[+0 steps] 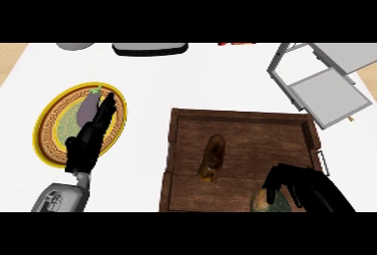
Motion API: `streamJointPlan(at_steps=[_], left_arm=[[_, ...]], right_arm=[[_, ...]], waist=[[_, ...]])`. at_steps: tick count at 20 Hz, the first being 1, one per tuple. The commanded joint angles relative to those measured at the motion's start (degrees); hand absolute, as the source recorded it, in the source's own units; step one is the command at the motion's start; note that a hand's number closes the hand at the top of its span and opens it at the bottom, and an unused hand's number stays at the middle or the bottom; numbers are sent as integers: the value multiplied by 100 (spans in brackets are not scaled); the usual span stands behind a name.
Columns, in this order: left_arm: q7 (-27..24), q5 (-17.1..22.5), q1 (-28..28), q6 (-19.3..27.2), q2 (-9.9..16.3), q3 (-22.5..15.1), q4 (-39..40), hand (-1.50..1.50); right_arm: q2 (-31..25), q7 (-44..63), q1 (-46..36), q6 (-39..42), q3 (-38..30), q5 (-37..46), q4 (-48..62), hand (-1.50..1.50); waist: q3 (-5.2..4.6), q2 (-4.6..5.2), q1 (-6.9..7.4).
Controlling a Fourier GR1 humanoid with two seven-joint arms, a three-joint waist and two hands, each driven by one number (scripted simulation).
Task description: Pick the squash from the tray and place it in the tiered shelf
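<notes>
A mottled green squash [261,200] lies at the near right end of the dark wooden tray [243,122], partly cut off by the view's lower edge. My right hand [300,185] hangs just over and to the right of it, with its fingers bent down at the squash's top but not closed round it. The grey tiered shelf [330,93] stands at the back right, just beyond the tray's far right corner. Over the yellow plate on the left my left hand [90,135] rests open with straight fingers.
A brown elongated vegetable [213,158] lies in the tray's middle. A purple eggplant [89,105] sits on the patterned yellow plate [50,130], partly under my left hand. A grey bowl [76,46], a dark flat object [149,49] and something red [236,43] line the back edge.
</notes>
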Motion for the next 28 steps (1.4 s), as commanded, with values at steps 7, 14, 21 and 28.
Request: streamJointPlan(at_steps=[7,14,21,28], left_arm=[[-278,18,109,-177,-56,7,42,0],[-160,-112,-57,-190,-96,12,110,0],[146,-290,-498,-54,-342,33,241,0],[60,-191,-294,-403,-244,202,63,0]], right_arm=[[-847,-169,777,564,-3166,-2701,-1991,150],[-1403,32,88,765,-5294,-4044,-1418,150],[-2139,771,-1040,652,-5834,-4018,-736,150],[-2775,1645,-2132,435,-5714,-4127,-230,150]], waist=[[-13,52,138],[-14,55,172],[-14,69,244],[-15,66,266]])
